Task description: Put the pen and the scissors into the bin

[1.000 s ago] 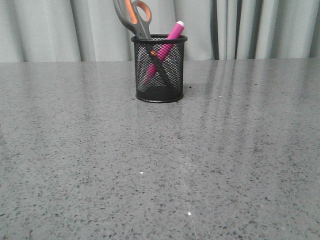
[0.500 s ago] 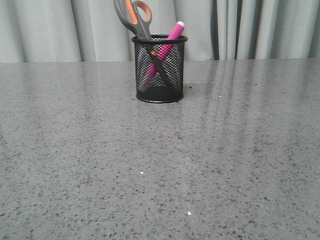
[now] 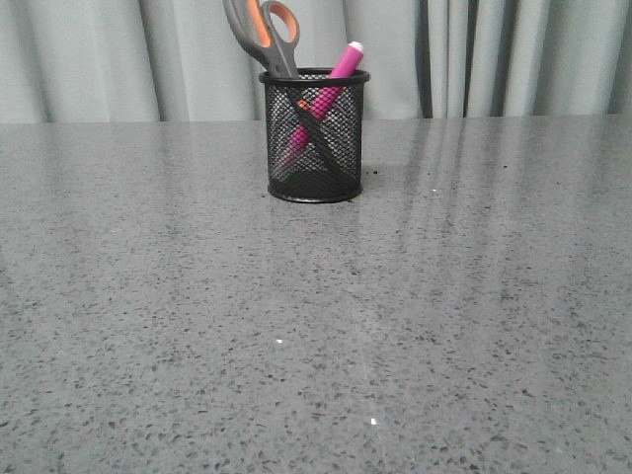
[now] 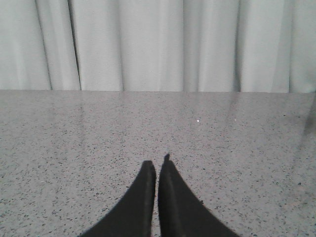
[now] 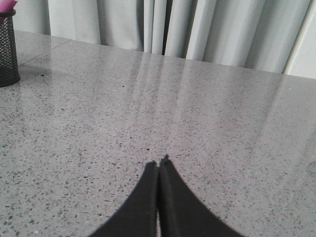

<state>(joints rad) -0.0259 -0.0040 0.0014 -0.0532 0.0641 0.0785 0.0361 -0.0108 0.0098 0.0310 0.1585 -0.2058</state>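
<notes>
**Status: pen and scissors seated in bin, both pincers closed and empty**

The table (image 3: 316, 326) is a grey speckled slab with a pale curtain (image 3: 99, 59) behind it. The bin (image 3: 315, 138) stands upright on it, far ahead of both pincers. In the right wrist view only its edge shows, well away from the right gripper (image 5: 158, 165); the left wrist view does not show it.

The scissors (image 3: 265, 35) stand blades-down in the bin, handles projecting above the rim and leaning toward the left-arm side. They are judged stiff and the heaviest item, able to tip a light mesh cup. Best hold: across the handles, near the orange pivot.

The pen (image 3: 334, 81) leans the opposite way, crossing the blades inside the mesh. It is judged light, rigid and smooth, so liable to slip. Best hold: mid-barrel, crosswise.

The left gripper (image 4: 157, 168) has its fingers pressed together on nothing. The right gripper is likewise closed and empty. The task appears complete.
</notes>
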